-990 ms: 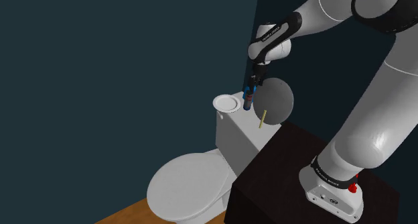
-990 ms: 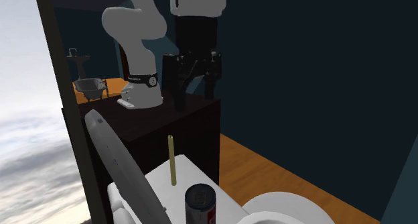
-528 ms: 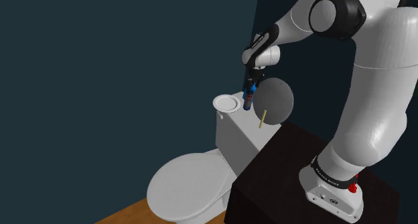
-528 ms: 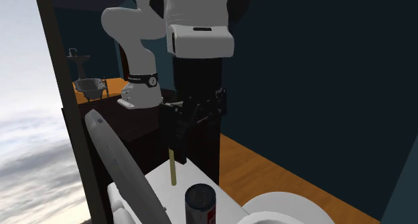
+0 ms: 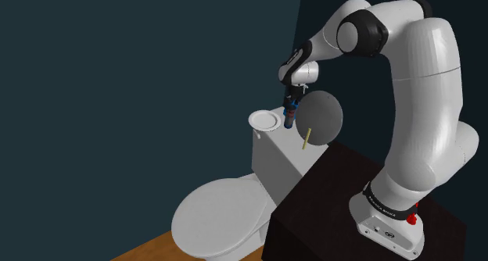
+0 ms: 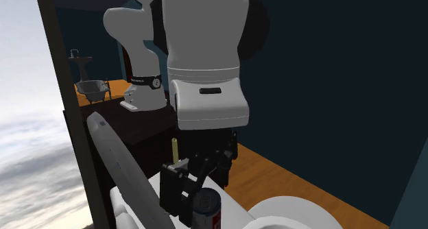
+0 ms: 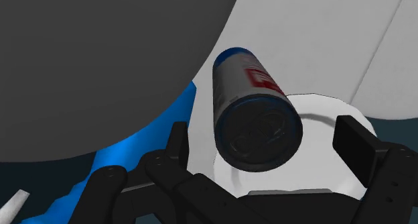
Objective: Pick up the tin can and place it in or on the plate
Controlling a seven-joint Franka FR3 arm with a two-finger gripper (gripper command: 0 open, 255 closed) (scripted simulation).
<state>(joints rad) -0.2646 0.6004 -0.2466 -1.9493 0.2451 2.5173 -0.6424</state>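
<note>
A tin can [image 7: 258, 115] with a silver body, red label, blue band and dark top stands upright on the toilet tank. In the shoulder view the can [image 5: 289, 119] is just beside a white plate [image 5: 264, 121] on the same tank lid. My gripper [image 7: 268, 149] is open and hangs right over the can, one finger on each side, neither touching it. From the second exterior view the gripper [image 6: 199, 193] has its black fingers down around the can [image 6: 208, 208], with the plate [image 6: 288, 214] at the lower right.
A large grey round disc [image 5: 321, 117] leans upright close beside the can, and a thin yellowish stick [image 5: 307, 138] stands by it. The white toilet bowl [image 5: 215, 216] sits below the tank. My dark stand [image 5: 367, 212] is beside the tank.
The arm has swung forward and lowered the gripper from well above the tank down over the can. The fingers stayed apart; the can and plate have not moved.
</note>
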